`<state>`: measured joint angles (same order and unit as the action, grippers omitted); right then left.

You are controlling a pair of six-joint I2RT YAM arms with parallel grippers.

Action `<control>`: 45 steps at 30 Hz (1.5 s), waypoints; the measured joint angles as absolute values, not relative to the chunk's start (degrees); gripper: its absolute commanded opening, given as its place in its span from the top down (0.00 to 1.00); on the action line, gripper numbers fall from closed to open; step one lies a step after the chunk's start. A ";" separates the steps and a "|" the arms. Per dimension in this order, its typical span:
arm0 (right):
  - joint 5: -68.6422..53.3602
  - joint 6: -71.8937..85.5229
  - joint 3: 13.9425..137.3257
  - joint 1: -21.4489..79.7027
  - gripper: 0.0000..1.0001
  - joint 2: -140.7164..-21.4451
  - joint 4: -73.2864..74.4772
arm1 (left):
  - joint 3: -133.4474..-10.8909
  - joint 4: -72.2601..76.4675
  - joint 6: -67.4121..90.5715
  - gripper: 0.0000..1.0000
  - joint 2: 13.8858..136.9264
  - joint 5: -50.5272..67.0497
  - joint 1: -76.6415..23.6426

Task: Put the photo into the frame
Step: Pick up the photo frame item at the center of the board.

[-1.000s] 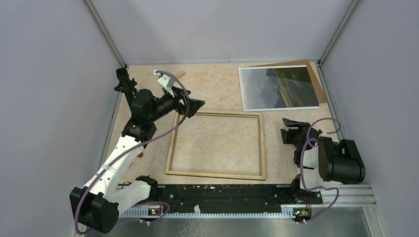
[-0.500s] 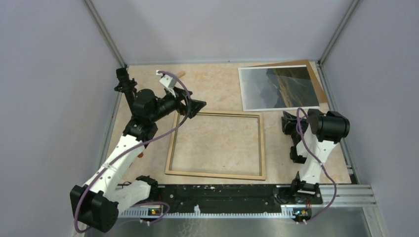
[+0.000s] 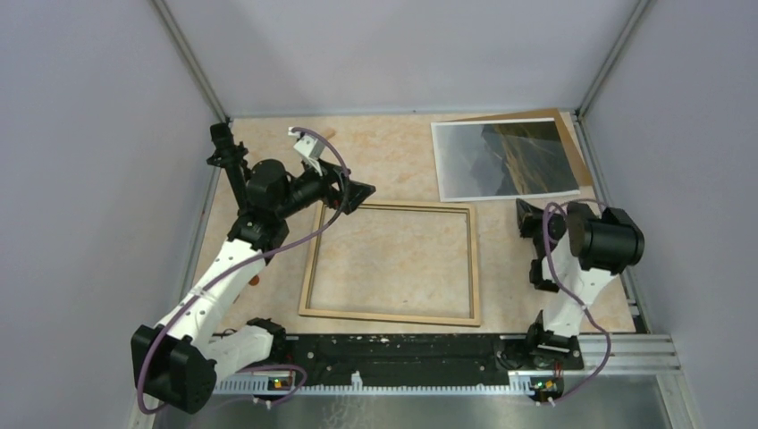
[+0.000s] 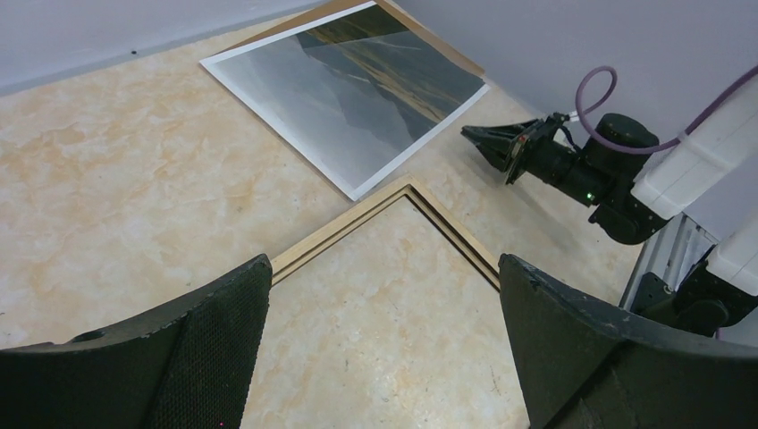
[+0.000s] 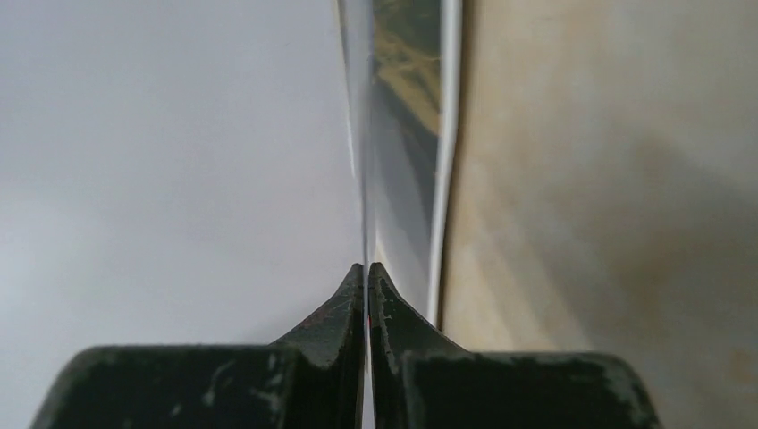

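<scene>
The photo (image 3: 505, 158), a mountain landscape print with a white border, lies flat at the table's far right; it also shows in the left wrist view (image 4: 349, 85) and edge-on in the right wrist view (image 5: 407, 134). The frame (image 3: 391, 209), pale wood, lies flat in the middle with bare table inside it; its far right corner (image 4: 407, 189) shows in the left wrist view. My left gripper (image 3: 357, 192) hangs open over the frame's far left corner, holding nothing (image 4: 383, 268). My right gripper (image 3: 523, 213) is shut on nothing just short of the photo's near edge (image 5: 366, 266).
A brown backing board (image 3: 576, 147) lies under the photo, sticking out at its right and far sides. Grey walls close in the table on three sides; the right wall is near my right arm. A small orange thing (image 3: 327, 135) lies at the back left.
My right gripper has closed from open. The right arm has lifted and turned its wrist, bringing the gripper up toward the photo's near edge. The left arm has hardly moved.
</scene>
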<state>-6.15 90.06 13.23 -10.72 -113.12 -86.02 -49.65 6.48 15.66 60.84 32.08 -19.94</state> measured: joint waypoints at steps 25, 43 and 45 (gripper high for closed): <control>0.64 91.88 26.76 14.04 1.00 -72.10 -22.57 | -47.48 -0.78 36.32 0.03 60.84 13.54 -20.40; 6.61 96.09 26.63 21.28 1.00 -69.76 -18.57 | -30.76 25.76 82.02 0.29 81.69 31.46 -20.56; 6.85 96.23 26.61 21.61 1.00 -69.76 -18.59 | -30.04 29.82 84.18 0.34 83.99 31.99 -20.71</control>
<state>6.85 96.23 26.61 21.61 -69.76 -18.59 -30.04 29.82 84.18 83.99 31.99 -20.71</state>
